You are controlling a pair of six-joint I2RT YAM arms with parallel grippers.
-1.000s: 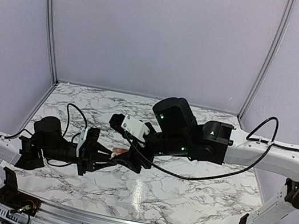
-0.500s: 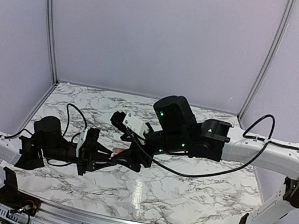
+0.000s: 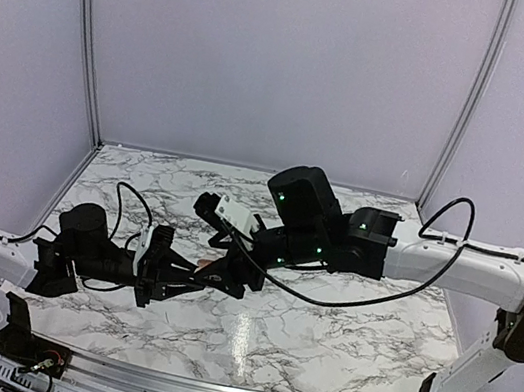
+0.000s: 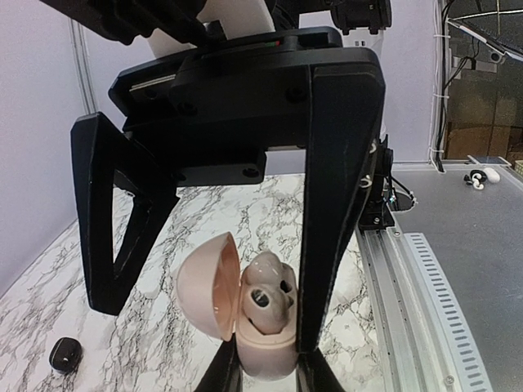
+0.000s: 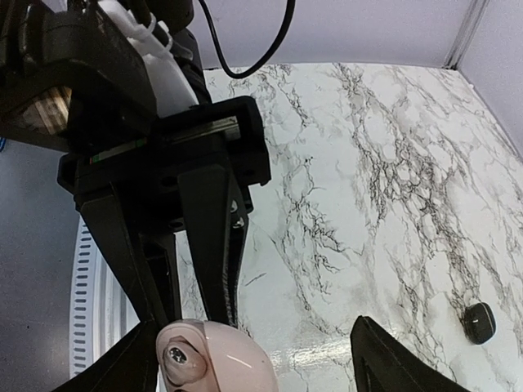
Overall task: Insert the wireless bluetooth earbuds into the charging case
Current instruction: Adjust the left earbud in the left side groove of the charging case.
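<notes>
My left gripper (image 4: 265, 369) is shut on the base of the pale pink charging case (image 4: 263, 331) and holds it above the table with the lid (image 4: 204, 286) swung open. Pale pink earbuds sit inside, with dark openings seen on them. My right gripper (image 4: 208, 322) is open and empty, and its black fingers (image 4: 335, 204) straddle the case from above. The case also shows in the right wrist view (image 5: 221, 359) and the top view (image 3: 205, 264). A small black rounded thing (image 5: 478, 322) lies on the marble; I cannot tell if it is an earbud.
The same black thing shows at the lower left of the left wrist view (image 4: 65, 355). The metal rail (image 4: 409, 278) runs along the table's near edge. Purple walls close the table's back and sides (image 3: 286, 58).
My right gripper has moved a little left and down, closer over the open case. My left arm and the case have stayed still.
</notes>
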